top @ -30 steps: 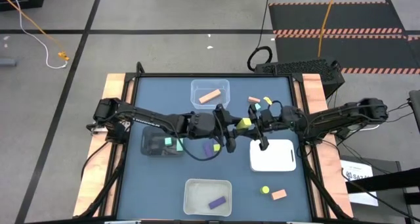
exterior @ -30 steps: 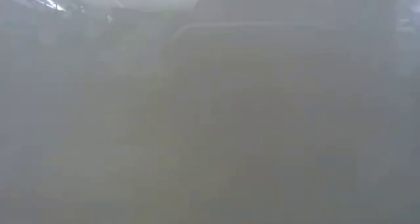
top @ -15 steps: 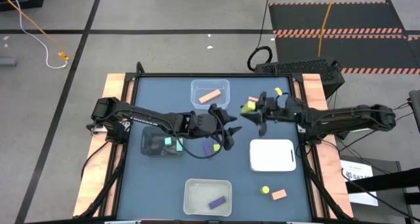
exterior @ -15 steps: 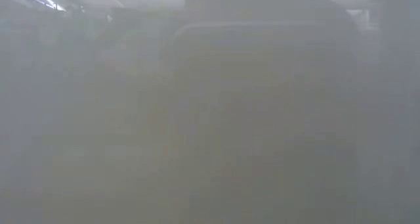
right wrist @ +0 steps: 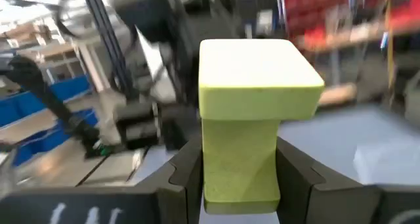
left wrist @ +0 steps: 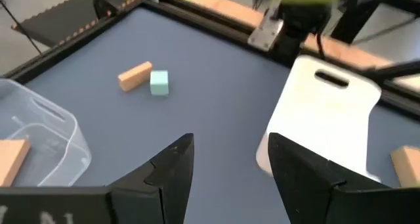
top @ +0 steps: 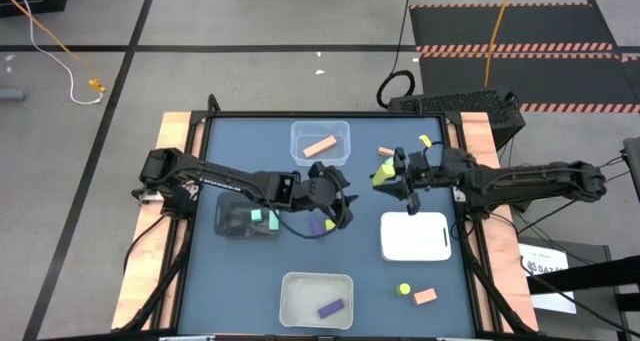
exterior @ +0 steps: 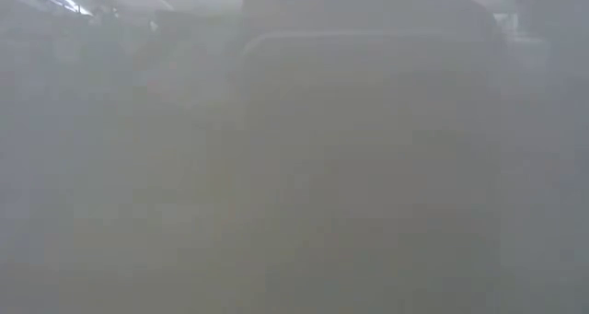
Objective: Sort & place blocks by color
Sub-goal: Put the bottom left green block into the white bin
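Observation:
My right gripper (top: 388, 178) is above the table's far right part, just beyond the white tray (top: 415, 237), and is shut on a yellow-green block (top: 381, 171). My left gripper (top: 345, 203) is open over the table's middle, above a purple block and a small yellow-green piece. An orange bar (left wrist: 134, 76) and a teal cube (left wrist: 159, 81) lie side by side near the far edge. A yellow tag is fixed to my right arm. A yellow-green round piece (top: 404, 290) and an orange block (top: 425, 296) lie near the near right corner. My right gripper pinches the yellow-green block's lower part (right wrist: 239, 161) between its two fingers (right wrist: 187, 168). The block's wider end (right wrist: 259, 73) sticks out past the fingertips. The block is lifted clear of the table.
A clear tub (top: 320, 142) at the far edge holds an orange bar. A black tray (top: 232, 221) on the left holds teal pieces. A clear tub (top: 316, 299) at the near edge holds a purple bar. The low view is fogged and shows nothing usable.
My right gripper, with the yellow-green block, has moved from the table's middle beside my left gripper toward the far right, lifting the block away. My left gripper has drawn back a little toward the table's left.

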### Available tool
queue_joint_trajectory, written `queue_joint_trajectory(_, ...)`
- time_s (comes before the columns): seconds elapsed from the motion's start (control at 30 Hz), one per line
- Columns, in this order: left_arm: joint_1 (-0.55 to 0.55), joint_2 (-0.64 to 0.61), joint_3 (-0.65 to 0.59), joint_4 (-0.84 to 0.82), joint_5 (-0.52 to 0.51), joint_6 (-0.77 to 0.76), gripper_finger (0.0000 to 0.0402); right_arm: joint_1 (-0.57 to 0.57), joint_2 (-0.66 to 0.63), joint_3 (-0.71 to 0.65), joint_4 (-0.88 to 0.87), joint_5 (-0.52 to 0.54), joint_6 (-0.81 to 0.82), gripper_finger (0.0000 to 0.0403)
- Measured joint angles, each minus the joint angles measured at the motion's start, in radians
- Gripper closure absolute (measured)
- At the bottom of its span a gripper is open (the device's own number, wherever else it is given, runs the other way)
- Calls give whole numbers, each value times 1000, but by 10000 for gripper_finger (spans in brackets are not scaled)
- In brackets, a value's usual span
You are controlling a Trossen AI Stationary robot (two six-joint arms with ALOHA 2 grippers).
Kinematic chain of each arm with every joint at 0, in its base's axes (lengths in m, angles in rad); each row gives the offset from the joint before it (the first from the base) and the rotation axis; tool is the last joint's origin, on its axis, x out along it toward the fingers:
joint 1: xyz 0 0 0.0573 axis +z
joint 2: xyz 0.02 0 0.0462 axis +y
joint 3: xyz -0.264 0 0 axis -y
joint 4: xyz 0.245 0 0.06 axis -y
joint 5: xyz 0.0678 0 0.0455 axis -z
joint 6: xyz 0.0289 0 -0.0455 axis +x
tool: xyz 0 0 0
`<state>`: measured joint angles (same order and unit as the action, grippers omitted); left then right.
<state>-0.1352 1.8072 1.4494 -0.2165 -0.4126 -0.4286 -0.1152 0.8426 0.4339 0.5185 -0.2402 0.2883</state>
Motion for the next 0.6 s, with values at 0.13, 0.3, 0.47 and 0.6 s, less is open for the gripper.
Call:
queue_joint_trajectory(0.13,-2,0,0,-24,0,-3,206,24,1,0,-186,-81,153,290)
queue_joint_trajectory(0.3,-1,1,0,-110,1,-37,206,99,1,0,-362,-158,367,290)
queue_joint_trajectory(0.47,-1,2,0,-236,13,-87,206,247,1,0,-497,-159,583,290)
queue_joint_trajectory(0.6,-1,2,0,-308,45,-125,206,371,1,0,-566,-159,733,290)
